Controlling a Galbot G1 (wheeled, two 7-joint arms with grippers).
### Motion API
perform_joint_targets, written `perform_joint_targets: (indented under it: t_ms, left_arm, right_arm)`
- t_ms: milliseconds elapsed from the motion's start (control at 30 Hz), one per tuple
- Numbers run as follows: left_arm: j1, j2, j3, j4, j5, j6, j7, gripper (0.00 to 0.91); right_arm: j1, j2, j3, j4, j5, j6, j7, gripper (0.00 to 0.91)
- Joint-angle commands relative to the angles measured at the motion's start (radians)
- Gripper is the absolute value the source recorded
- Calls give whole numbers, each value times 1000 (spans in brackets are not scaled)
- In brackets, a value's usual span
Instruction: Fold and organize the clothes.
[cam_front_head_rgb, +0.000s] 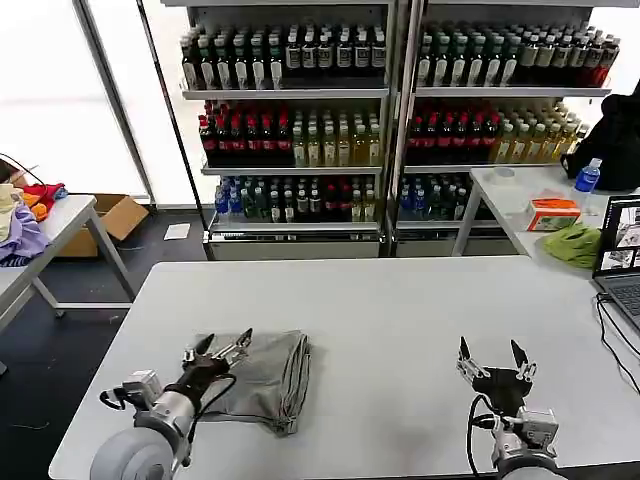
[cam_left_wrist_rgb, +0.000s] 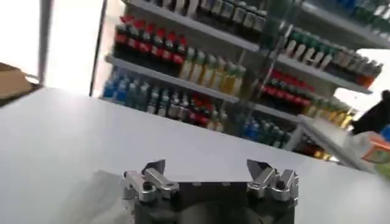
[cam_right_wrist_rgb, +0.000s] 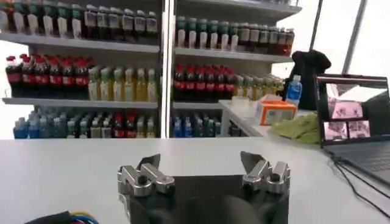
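The broad white counter (cam_front_head_rgb: 400, 320) carried a folded light grey cotton T-shirt (cam_front_head_rgb: 265, 378) near its left front edge, its long axis running roughly front to back. The left gripper (cam_front_head_rgb: 222, 350) hovered at the shirt's left border, fingers spread and probably not touching cloth. The right gripper (cam_front_head_rgb: 492, 355) stood well apart to the right over bare counter, fingers likewise spread, so the left arm was nearer.
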Motion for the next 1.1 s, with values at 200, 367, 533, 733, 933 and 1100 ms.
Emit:
perform_joint_targets:
  t_ms: [200,367,533,733,933,1100]
  left_arm:
    - [23,26,-95,158,183,-44,75,907]
    - [17,25,-91,191,189,-49,93,907]
    - [10,24,-89,221,184,-51,102,907]
    - [14,26,-78,221,167,-27,113,907]
    - [11,24,-77,234,151,-1,131,856]
    - [15,23,-76,245,145,3,148,564]
  right_arm:
    - [21,-7,-12,-16,6,0,0,907]
    - [20,-5,-10,-10,6,-3,-1,907]
    - [15,-2,-9,-16,5,-1,-1,907]
    - [16,6,-11,-21,2,0,-1,907]
    - [16,4,-8,-26,2,3,-2,907]
    - [21,3,-6,-26,4,2,-2,907]
